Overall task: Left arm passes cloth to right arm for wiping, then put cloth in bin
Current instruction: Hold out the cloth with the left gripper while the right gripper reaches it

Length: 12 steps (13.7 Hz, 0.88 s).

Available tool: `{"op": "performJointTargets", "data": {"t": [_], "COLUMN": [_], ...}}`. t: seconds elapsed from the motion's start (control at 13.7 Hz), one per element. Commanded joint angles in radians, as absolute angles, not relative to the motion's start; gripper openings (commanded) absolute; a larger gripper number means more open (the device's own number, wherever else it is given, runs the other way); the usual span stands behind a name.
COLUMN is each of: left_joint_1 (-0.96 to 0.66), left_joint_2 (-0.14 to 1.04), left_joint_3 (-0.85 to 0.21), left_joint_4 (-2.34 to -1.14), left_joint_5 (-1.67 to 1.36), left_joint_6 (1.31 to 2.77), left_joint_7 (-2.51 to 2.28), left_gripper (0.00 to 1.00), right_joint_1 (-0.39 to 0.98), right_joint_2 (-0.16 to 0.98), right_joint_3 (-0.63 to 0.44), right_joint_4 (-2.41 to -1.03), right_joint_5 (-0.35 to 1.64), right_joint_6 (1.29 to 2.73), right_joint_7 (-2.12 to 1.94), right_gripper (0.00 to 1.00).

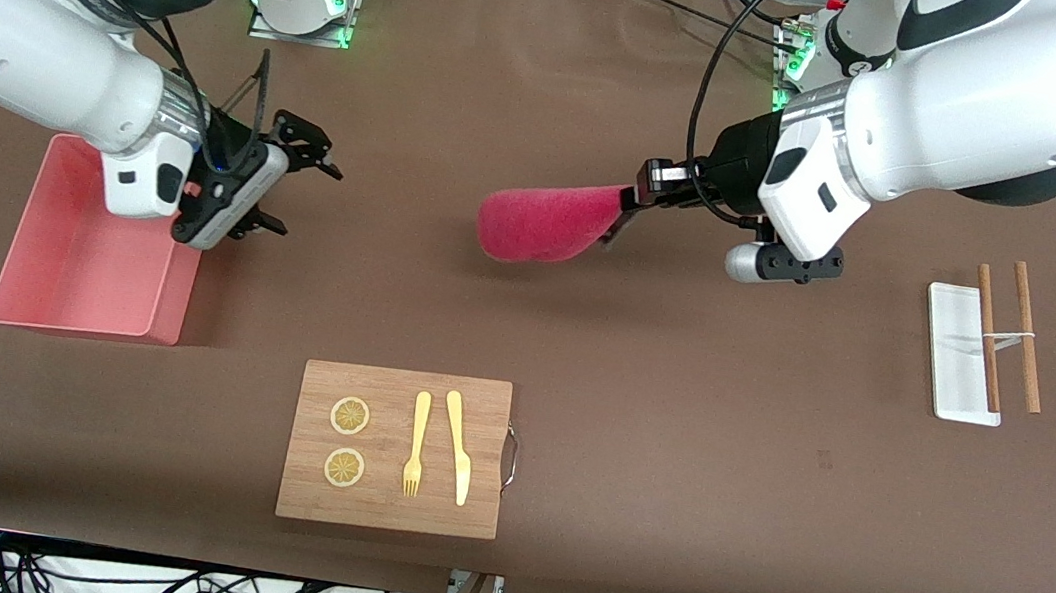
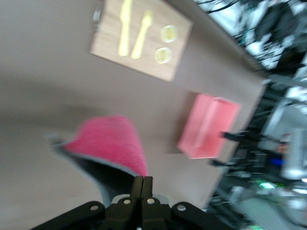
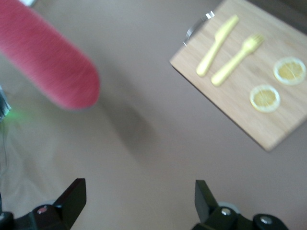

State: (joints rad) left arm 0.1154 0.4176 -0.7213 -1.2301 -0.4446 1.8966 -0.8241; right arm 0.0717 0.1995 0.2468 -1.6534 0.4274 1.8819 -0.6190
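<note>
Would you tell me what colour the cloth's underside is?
Grey, under the soft magenta terry cloth; left wrist view shows it best.

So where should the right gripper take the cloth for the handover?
Probably at the cloth's free rounded end, which sticks out level toward the open right gripper by the bin. The left gripper pinches the other end, so come straight in from the bin's end.

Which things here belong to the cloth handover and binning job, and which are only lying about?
Job: cloth, held by the shut left gripper; open right gripper, over the table by the bin.
Lying about: wooden board, fork, knife, lemon slices, white tray, chopsticks.
</note>
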Motion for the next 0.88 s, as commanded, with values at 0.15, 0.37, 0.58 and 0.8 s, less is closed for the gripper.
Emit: {"op": "performJointTargets", "data": {"t": [0.15, 0.37, 0.58, 0.8], "left_joint_1": [0.049, 0.006, 0.018, 0.025], "left_joint_2": [0.419, 0.422, 0.419, 0.419], "left_joint_3": [-0.721, -0.718, -0.718, -0.716], "left_joint_4": [-1.215, -1.218, -1.218, -1.216], "left_joint_5": [-0.518, -0.512, -0.509, -0.509], "left_joint_6": [2.089, 2.167, 2.166, 2.166], "left_joint_7": [-0.909, -0.951, -0.950, -0.948], "left_gripper": [0.00, 0.00, 0.00, 0.00], "right_joint_1": [0.066, 0.089, 0.136, 0.146], "right_joint_2": [0.201, 0.201, 0.210, 0.222], "right_joint_3": [0.376, 0.440, 0.440, 0.440], "right_joint_4": [-1.718, -1.721, -1.720, -1.712], "right_joint_5": [0.499, 0.499, 0.486, 0.465], "right_joint_6": [2.019, 2.101, 2.175, 2.218], "right_joint_7": [-0.742, -0.753, -0.771, -0.842], "right_gripper": [1.00, 1.00, 1.00, 1.00]}}
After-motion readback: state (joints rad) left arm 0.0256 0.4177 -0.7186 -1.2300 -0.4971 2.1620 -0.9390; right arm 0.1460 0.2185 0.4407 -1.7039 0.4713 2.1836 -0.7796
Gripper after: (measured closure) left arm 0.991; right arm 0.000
